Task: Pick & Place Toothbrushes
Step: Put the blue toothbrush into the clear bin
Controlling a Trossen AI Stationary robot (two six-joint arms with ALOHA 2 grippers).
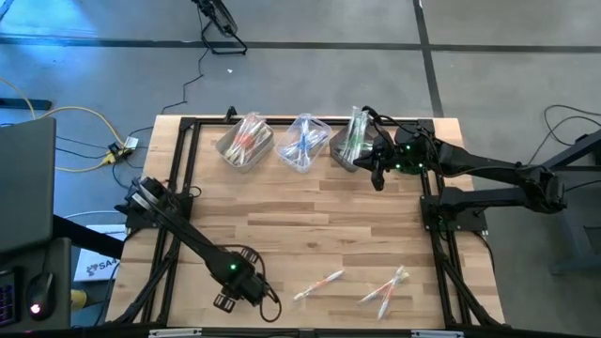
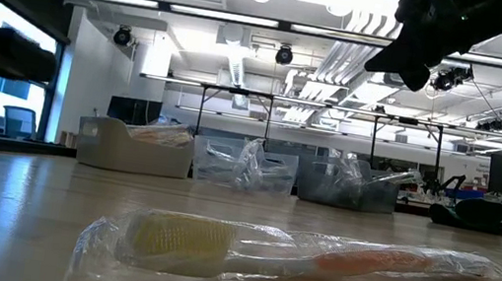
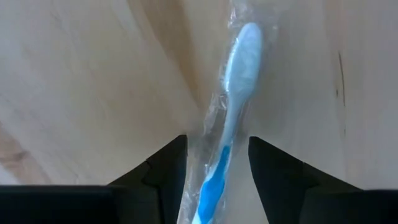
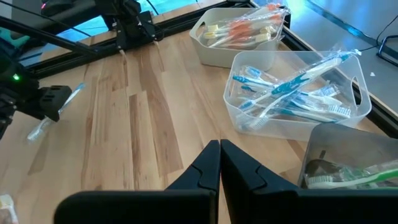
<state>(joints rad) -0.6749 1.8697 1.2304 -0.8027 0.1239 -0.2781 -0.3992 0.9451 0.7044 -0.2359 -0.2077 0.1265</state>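
Between the left tool's parted fingers lies a crinkly-wrapped blue toothbrush.

The blue toothbrush runs off the left wrist picture's edge between the dark fingers, its handle end unseen. In the high view, the left gripper hides it entirely.

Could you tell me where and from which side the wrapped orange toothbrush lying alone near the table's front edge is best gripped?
Probably at mid-handle, from straight above: the orange toothbrush lies flat on the table, clear of its neighbours, so fingers could straddle its slim handle across its length.
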